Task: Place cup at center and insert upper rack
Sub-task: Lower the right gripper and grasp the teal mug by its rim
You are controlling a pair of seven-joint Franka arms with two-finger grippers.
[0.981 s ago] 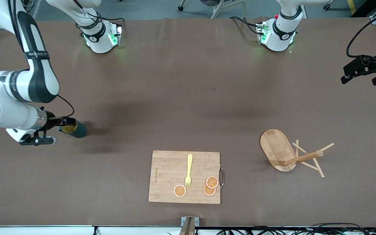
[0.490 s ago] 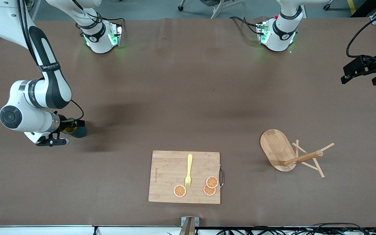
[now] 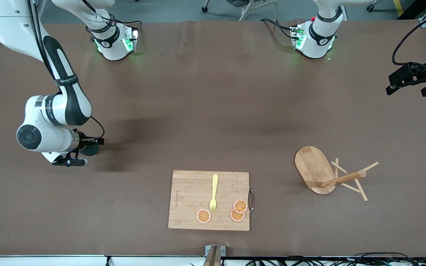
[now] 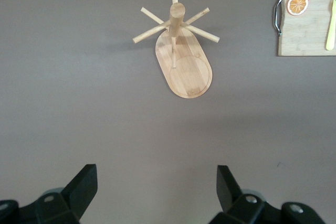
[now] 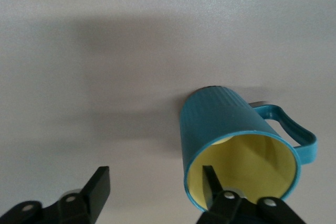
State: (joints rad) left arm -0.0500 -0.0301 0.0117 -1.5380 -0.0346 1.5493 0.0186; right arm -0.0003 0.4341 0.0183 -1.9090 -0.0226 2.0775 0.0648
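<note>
The cup (image 5: 239,148) is standing upright on the desk (image 3: 205,111) toward the right arm's end, its yellow mouth facing the right end effector (image 5: 157,184) and its handle sticking out to 1 side. In the front view the cup (image 3: 90,149) is mostly hidden by the right wrist, with only a dark teal edge showing.

The right end effector (image 3: 95,141) is sitting low at the cup's mouth. Its 2 fingers are standing apart: 1 finger (image 5: 212,182) is reaching inside the rim, the other (image 5: 97,187) is standing outside the cup's wall over bare desk. They are not pinching the wall.

The rack (image 3: 331,175) is standing upright toward the left arm's end, its oval base flat on the desk and its post and pegs above it. The left wrist view is looking down on the rack (image 4: 181,51).

The left end effector (image 4: 157,190) is waiting with fingers spread wide and nothing between them; in the front view it (image 3: 407,79) is hanging at the desk's edge on the left arm's end.

A cutting board (image 3: 187,192) is lying nearer the front camera, carrying a yellow fork (image 3: 213,194) and 3 orange slices (image 3: 237,210).
</note>
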